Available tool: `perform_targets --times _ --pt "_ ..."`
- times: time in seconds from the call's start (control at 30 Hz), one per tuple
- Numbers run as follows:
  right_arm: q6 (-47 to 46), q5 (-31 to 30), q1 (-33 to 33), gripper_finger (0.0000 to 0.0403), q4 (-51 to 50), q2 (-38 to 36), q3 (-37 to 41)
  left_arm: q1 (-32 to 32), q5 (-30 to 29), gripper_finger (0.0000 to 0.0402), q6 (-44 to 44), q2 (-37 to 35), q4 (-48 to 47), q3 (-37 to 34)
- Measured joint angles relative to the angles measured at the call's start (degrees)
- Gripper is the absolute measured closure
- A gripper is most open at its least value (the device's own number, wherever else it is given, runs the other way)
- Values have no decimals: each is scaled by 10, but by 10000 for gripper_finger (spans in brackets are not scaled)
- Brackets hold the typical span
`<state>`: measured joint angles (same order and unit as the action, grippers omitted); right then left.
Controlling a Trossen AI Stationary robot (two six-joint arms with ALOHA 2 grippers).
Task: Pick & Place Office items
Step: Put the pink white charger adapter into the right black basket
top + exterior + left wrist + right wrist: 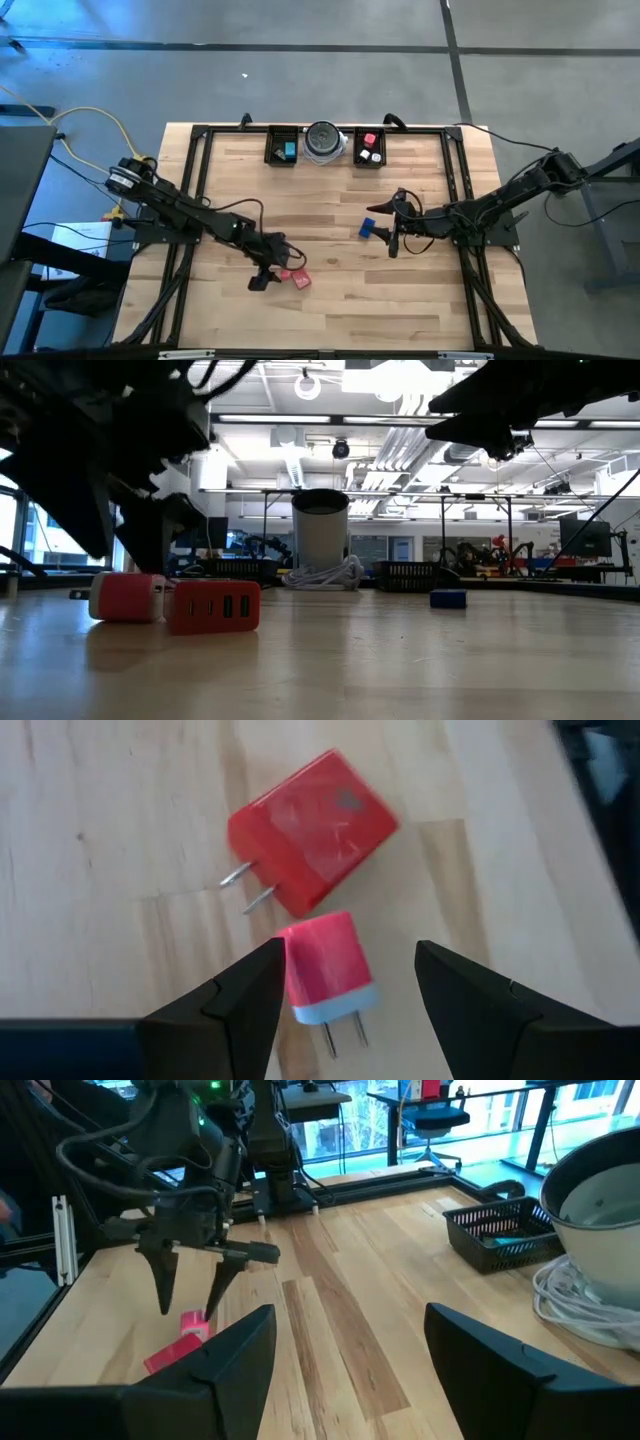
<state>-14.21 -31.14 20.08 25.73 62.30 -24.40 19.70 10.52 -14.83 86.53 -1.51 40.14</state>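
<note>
Two red plug chargers lie flat on the wooden table near its front left. The larger one [310, 830] is all red; the smaller pink-red one [325, 965] has a pale base with two prongs. My left gripper [350, 948] is open and points steeply down over the smaller charger, one finger on either side of it. The right wrist view shows those fingertips [165, 1300] a little above the table. A small blue block [367, 229] lies at mid-table, just left of my right gripper [390, 238], which hovers open and holds nothing.
Two black trays [283, 158] [369, 163] stand at the far edge with a round silver-grey dish [324, 142] between them. The left tray holds a teal piece [289, 150]; the right one holds red [369, 140] and white [372, 156] pieces. A white cable [590, 1315] lies beside the dish.
</note>
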Motion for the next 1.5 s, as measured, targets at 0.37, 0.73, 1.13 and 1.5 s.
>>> perform_targets --times 0.37,0.73,1.13,1.5 --pt "-36 2 1 160 -31 0 0 0 4 183 -22 33 21 0" --pt "-36 2 1 160 -33 0 0 9 11 186 -38 62 31 1" --pt "-37 3 1 160 -33 0 0 8 20 271 -40 65 31 1" --pt "-51 31 1 160 -33 0 0 -4 17 271 -9 56 23 0"
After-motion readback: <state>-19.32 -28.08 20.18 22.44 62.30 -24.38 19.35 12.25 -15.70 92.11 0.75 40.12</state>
